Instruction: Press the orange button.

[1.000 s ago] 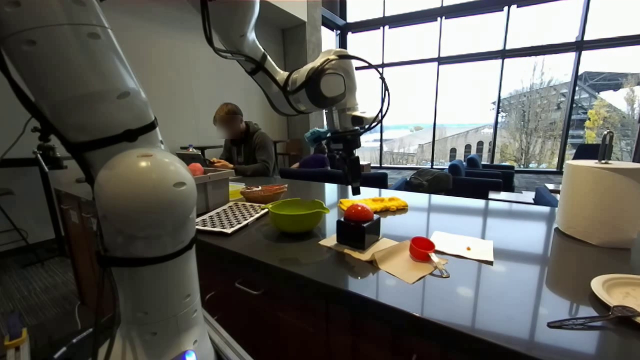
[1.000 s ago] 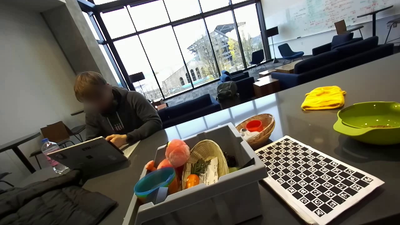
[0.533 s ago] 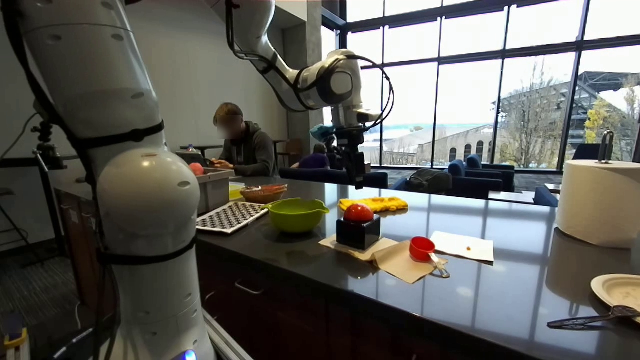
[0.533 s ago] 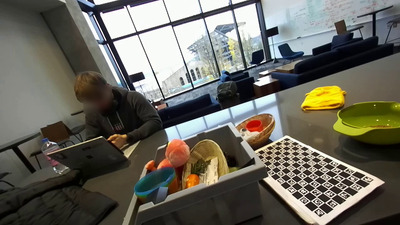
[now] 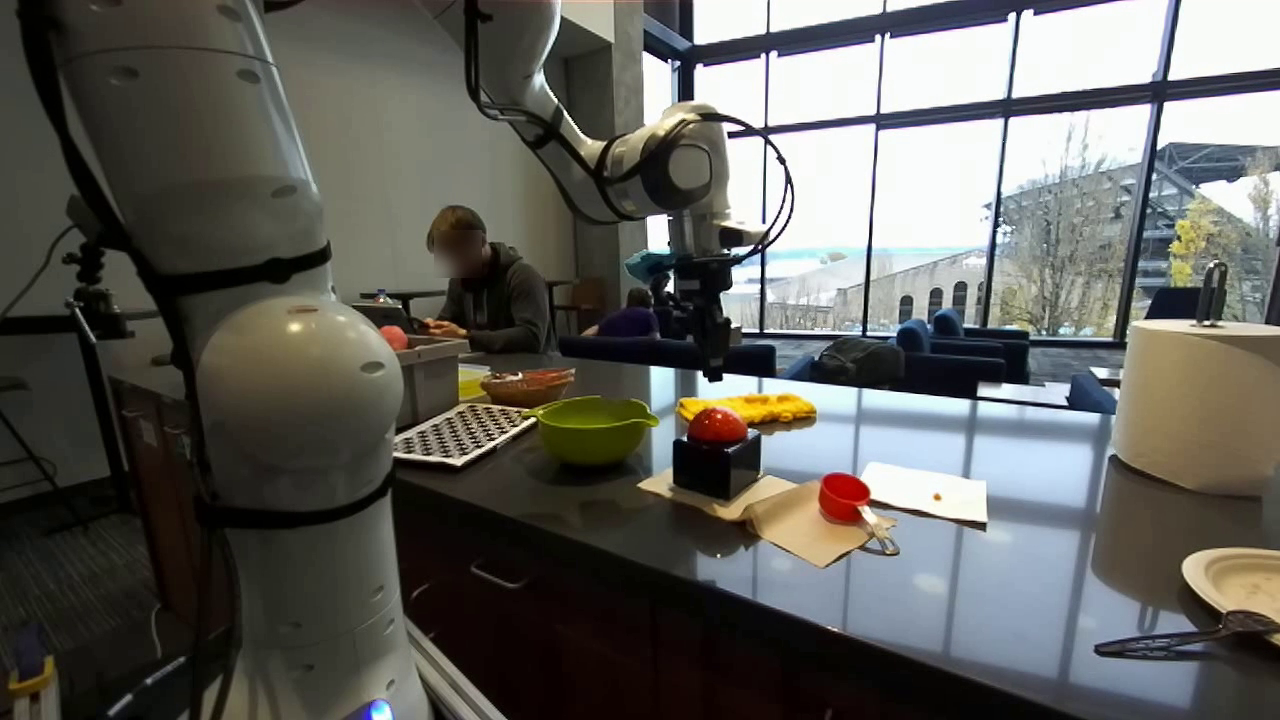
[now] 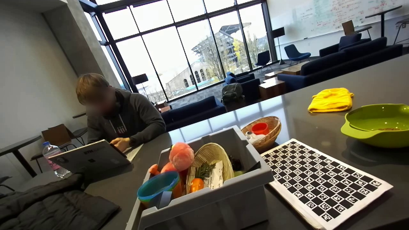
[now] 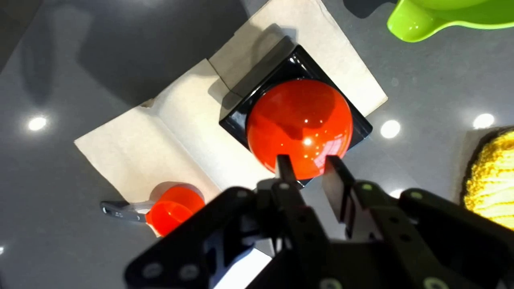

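The orange button (image 5: 717, 425), a glossy reddish-orange dome, tops a small black box (image 5: 716, 470) standing on brown paper napkins. Seen from above in the wrist view, the button (image 7: 301, 120) fills much of the box's top. My gripper (image 5: 713, 379) hangs pointing down, above the counter and apart from the button in an exterior view. In the wrist view the gripper (image 7: 308, 157) has a moderate gap between its fingers, which overlap the button's lower edge in the picture. Nothing is held between them. Neither gripper nor button shows in the exterior view with the grey bin (image 6: 204, 204).
Beside the box stands a green bowl (image 5: 595, 435). A yellow knitted cloth (image 5: 748, 409) lies behind it. A red measuring cup (image 5: 843, 497) rests on the napkin (image 5: 805, 535). Farther right are a paper towel roll (image 5: 1195, 410) and a plate (image 5: 1230, 580).
In an exterior view the arm has shifted slightly right, and the fingertips sit a touch higher than a second ago. Button, box and bowl have stayed in place.
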Controlling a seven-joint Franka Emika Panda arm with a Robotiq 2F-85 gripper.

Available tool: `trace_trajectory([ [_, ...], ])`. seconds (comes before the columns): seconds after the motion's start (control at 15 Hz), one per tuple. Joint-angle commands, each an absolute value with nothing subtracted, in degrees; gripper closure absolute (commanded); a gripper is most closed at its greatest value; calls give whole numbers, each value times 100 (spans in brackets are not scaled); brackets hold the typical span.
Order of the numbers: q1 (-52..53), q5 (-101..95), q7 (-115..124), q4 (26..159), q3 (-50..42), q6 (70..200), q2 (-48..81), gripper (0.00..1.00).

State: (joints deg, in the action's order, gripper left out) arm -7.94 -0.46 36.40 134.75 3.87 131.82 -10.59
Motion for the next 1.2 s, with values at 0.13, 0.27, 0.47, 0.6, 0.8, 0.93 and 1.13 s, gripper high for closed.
trace_trajectory([
  [0.13,-671,-48,3523,13387,209,13134,-946,100],
  [0.27,-649,-27,3508,13390,188,13199,-871,100],
  [0.47,-612,-45,3520,13381,165,13238,-758,100],
  [0.6,-591,-45,3514,13354,144,13278,-684,100],
  [0.8,-569,-45,3516,13304,121,13331,-582,100],
  [0.93,-559,-46,3513,13278,113,13378,-517,100],
  [1.13,-527,9,3471,13252,92,13472,-404,100],
])
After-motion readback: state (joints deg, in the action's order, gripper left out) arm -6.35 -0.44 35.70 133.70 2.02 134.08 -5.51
